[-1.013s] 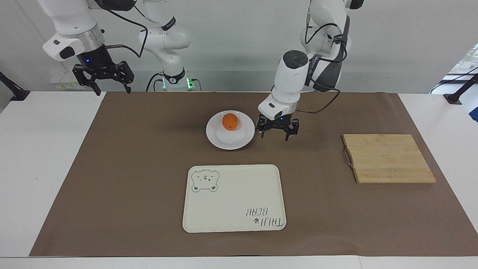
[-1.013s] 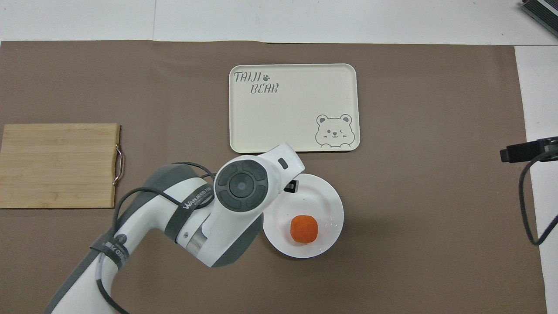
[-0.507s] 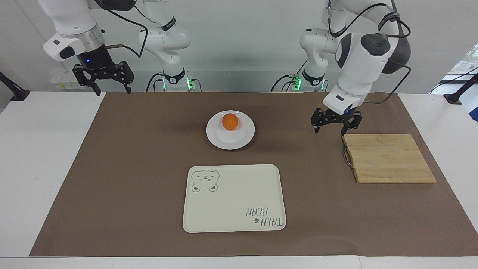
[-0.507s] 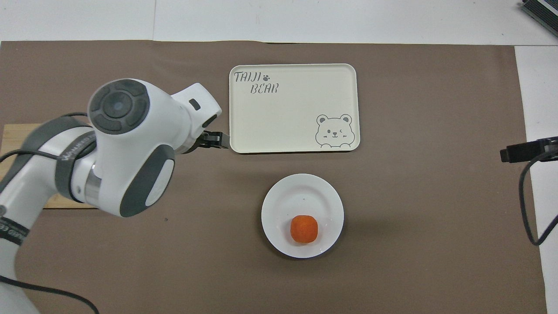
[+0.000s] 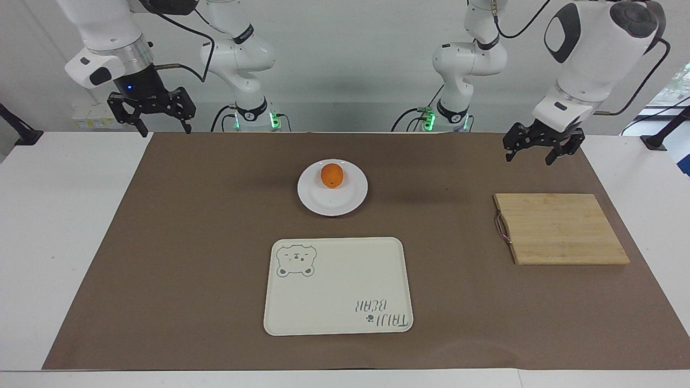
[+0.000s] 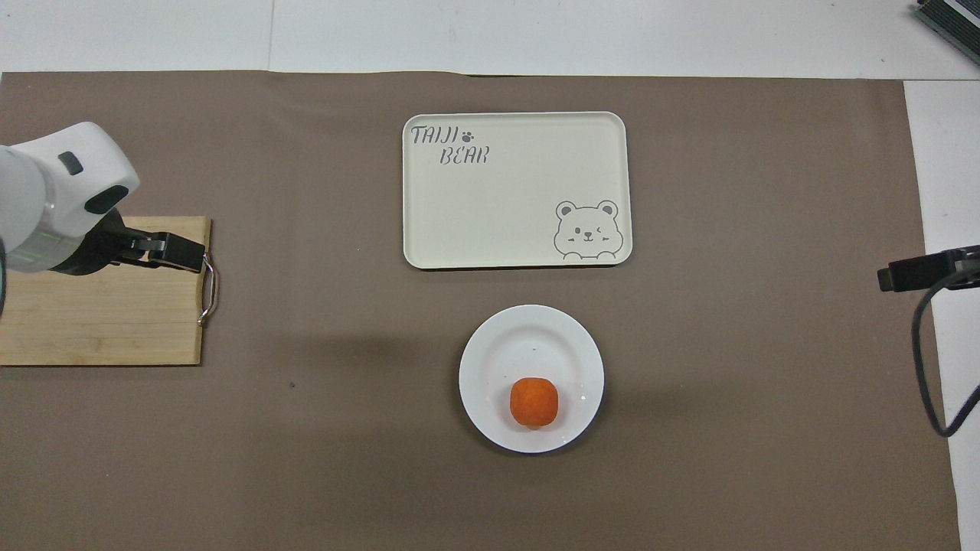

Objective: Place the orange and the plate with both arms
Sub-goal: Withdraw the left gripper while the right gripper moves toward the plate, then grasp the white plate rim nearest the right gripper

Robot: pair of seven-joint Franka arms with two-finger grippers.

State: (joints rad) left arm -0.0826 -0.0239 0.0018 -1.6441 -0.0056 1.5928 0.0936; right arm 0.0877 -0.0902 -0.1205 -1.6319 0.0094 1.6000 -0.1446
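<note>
Both sets of jaws stand spread and hold nothing. The left gripper (image 5: 542,150) hangs in the air above the brown mat (image 5: 205,242), over the cutting board (image 5: 560,229), at the left arm's end of the table (image 5: 59,226). The right gripper (image 5: 151,114) waits raised above the mat's edge at the right arm's end.

The orange (image 5: 332,175) rests on the plate (image 5: 345,202), off centre toward the rim nearest the robots. The plate sits on the mat near the table's middle, nearer to the robots than the cream tray (image 5: 337,285) and apart from it. The tray carries nothing.

Judged from this layout, the orange-on-plate step appears complete; whether the plate must go onto the tray cannot be told.

Hazards from here:
- A round fruit near the rim of a shallow plate will likely roll off if the plate is tilted or jolted.
- A glossy rim gives the jaws little purchase; a one-sided grip could let the plate slip or tip.
- A gripper descending beside the plate may nudge it.
</note>
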